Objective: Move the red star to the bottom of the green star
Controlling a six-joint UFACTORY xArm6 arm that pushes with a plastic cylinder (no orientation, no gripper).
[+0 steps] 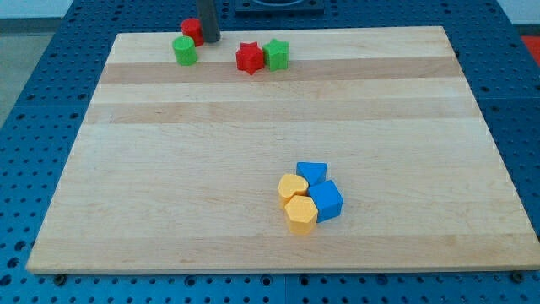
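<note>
The red star (249,57) sits near the view's top, touching the left side of the green star (276,54). My tip (209,40) is at the board's top edge, left of the red star by a short gap. It stands right beside a red round block (191,30) and just up and right of a green round block (185,50).
A cluster sits at the lower middle of the wooden board (169,169): two yellow blocks (294,187) (300,214) touching two blue blocks (312,172) (326,201). The board lies on a blue perforated table (34,76).
</note>
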